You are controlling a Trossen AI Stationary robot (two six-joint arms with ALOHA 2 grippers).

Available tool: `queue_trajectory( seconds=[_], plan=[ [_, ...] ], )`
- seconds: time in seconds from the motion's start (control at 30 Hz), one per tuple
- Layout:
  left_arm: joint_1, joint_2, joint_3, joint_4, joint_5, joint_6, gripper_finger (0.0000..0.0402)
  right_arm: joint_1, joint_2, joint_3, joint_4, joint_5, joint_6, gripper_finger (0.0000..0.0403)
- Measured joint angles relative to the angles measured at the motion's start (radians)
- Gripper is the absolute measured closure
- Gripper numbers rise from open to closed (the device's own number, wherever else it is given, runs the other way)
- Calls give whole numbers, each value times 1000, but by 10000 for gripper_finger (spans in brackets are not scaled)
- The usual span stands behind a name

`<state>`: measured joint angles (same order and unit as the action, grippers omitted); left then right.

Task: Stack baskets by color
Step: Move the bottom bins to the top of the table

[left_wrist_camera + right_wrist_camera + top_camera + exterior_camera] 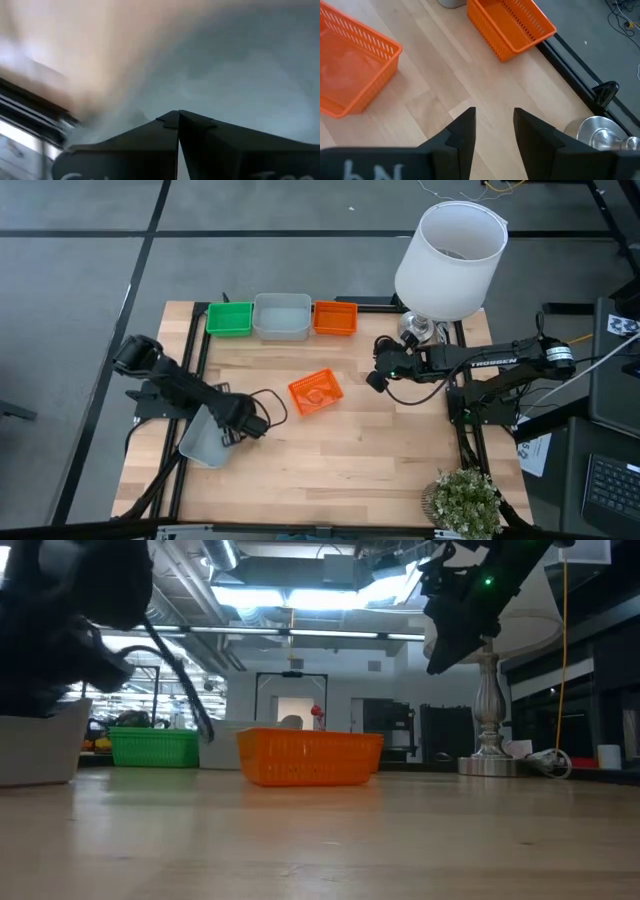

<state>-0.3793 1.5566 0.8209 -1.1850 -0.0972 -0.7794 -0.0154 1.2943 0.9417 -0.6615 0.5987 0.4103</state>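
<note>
A green basket [229,318], a grey basket [282,317] and an orange basket [335,318] stand in a row at the table's far edge. A second orange basket [316,392] sits mid-table on its base. Another grey basket [203,442] lies near the left edge. My left gripper [243,430] is over that basket's right side, pointing steeply down with its fingers shut [178,116]. My right gripper [376,378] hangs open above the bare wood to the right of the loose orange basket [350,70], nothing between its fingers [494,117]. My left gripper stands shut over the grey basket [240,65]. The blurred wrist view and the arm's own body in the high view hide the fingertips' meeting place. I cannot tell whether they touch the basket.
A lamp with a big white lampshade [450,255] and a metal base [595,132] stands at the far right corner, close behind my right arm. A small potted plant [465,500] sits at the near right corner. Open wood lies between the loose orange basket and the near edge.
</note>
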Motion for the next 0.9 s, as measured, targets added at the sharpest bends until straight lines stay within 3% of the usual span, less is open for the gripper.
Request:
queue_trajectory(
  seconds=[0.07,0.3,0.5,0.7,0.9],
  plan=[
    [40,-10,-26,28,-74,37,401,0,0,0,2,0,0,269],
    [246,-41,-137,347,-159,361,401,0,0,0,6,0,-5,269],
    [438,-30,-92,616,-275,693,402,0,0,0,6,0,-5,269],
    [581,-34,-20,887,-230,929,401,0,-1,0,1,1,-5,269],
    [629,-34,34,941,-186,922,401,0,-1,0,-11,0,-4,269]
  ],
)
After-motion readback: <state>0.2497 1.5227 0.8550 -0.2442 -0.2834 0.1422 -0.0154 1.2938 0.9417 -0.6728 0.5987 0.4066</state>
